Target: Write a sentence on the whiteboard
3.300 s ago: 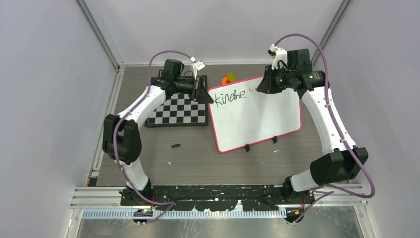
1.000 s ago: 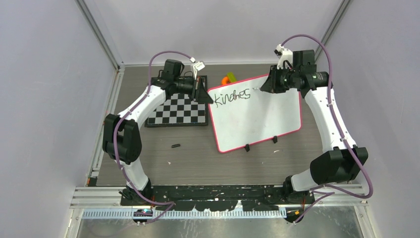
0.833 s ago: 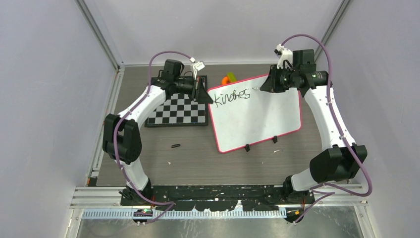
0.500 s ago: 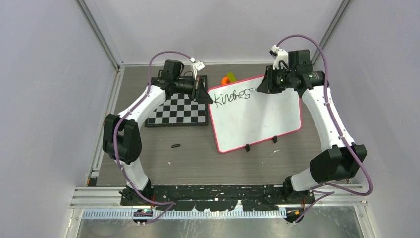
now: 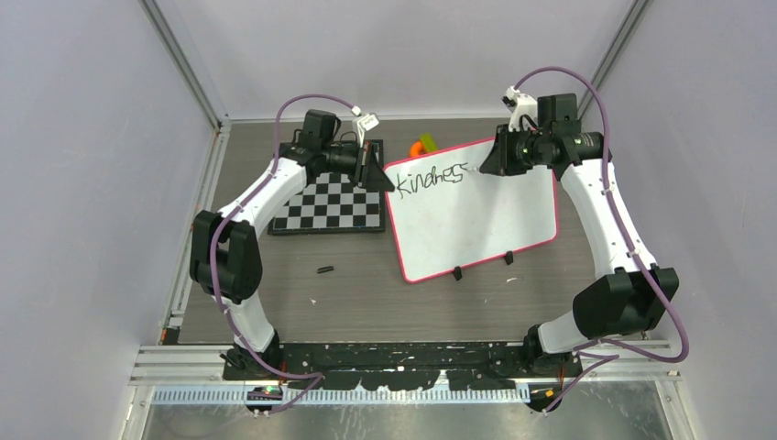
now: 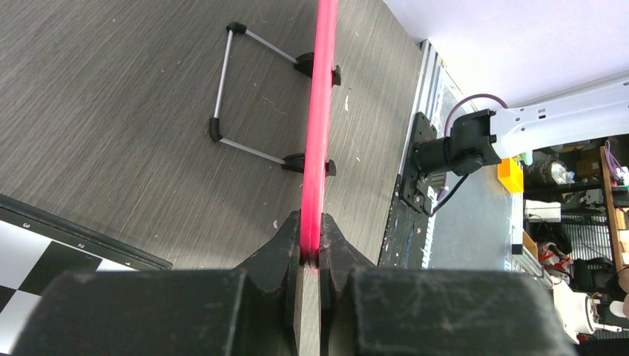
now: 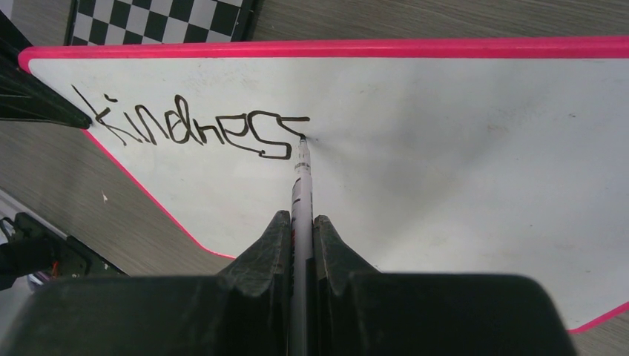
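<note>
The whiteboard (image 5: 476,220), white with a pink frame, lies tilted at the table's middle. One line of the sentence (image 5: 432,178) reads "kindness" in black; it also shows in the right wrist view (image 7: 193,130). My left gripper (image 5: 378,178) is shut on the whiteboard's left frame edge (image 6: 320,111), with the jaws pinching the pink rim (image 6: 311,241). My right gripper (image 5: 486,165) is shut on a white marker (image 7: 302,185). The marker's tip touches the board at the last letter. My right gripper's jaws (image 7: 300,226) are tight on the marker's barrel.
A black-and-white checkerboard (image 5: 332,203) lies left of the whiteboard, under my left arm. An orange and green object (image 5: 423,145) sits behind the board's far corner. A small black piece (image 5: 323,269) lies on the table. Two black clips (image 5: 456,272) are on the board's near edge.
The writing has grown from "kindne" to "kindness". My right gripper has moved rightward along the line with the marker. My left gripper has held still on the frame.
</note>
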`<state>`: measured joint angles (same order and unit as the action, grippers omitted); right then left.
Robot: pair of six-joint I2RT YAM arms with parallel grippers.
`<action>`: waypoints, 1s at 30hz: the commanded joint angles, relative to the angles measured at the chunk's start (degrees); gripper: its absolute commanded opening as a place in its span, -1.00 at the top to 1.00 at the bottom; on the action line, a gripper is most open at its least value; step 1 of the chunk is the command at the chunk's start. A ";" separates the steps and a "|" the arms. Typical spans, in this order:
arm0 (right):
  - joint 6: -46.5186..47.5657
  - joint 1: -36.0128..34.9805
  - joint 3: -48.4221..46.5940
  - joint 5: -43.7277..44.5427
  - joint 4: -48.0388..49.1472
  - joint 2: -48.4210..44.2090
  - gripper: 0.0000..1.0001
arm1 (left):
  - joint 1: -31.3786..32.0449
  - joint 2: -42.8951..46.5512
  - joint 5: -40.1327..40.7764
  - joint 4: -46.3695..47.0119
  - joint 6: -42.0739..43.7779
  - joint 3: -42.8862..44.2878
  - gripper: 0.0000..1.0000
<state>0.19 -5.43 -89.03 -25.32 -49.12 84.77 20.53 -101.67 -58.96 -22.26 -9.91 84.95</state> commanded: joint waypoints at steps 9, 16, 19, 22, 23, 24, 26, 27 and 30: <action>2.64 1.01 2.78 2.07 0.34 -2.61 1.00 | 0.54 0.07 -1.24 -0.61 1.64 1.37 1.00; 2.74 0.16 4.02 -1.70 -1.02 -3.95 1.00 | 0.56 0.33 -0.98 -1.50 2.18 1.49 1.00; 3.43 -0.03 2.67 -4.01 -2.39 -4.45 0.99 | 0.59 0.16 -1.07 -1.58 2.24 1.45 1.00; 4.87 -0.02 0.06 -5.04 -4.19 -4.85 0.99 | 0.56 0.24 -1.01 -2.09 2.73 1.70 1.00; 5.41 0.06 -0.78 -5.31 -4.86 -4.94 0.99 | 0.56 0.24 -0.92 -2.28 2.91 1.71 1.00; 5.83 0.16 -1.61 -5.35 -5.40 -5.01 1.00 | 0.56 0.18 -0.90 -2.35 3.03 1.71 1.00; 6.55 0.88 -2.73 -5.50 -5.81 -4.98 0.99 | 0.58 0.08 -0.65 -2.62 3.44 1.71 1.00; 6.84 1.49 -3.24 -5.64 -5.99 -4.78 1.00 | 0.56 -0.01 -0.59 -2.81 3.54 1.76 1.00; 7.20 4.35 -4.30 -7.27 -6.18 -3.87 1.00 | 0.56 -0.15 -0.31 -3.32 3.96 2.09 1.00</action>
<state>5.54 -4.23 -89.73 -29.82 -55.02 82.59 20.56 -101.69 -59.07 -23.00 -8.49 85.08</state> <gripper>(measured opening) 0.163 0.087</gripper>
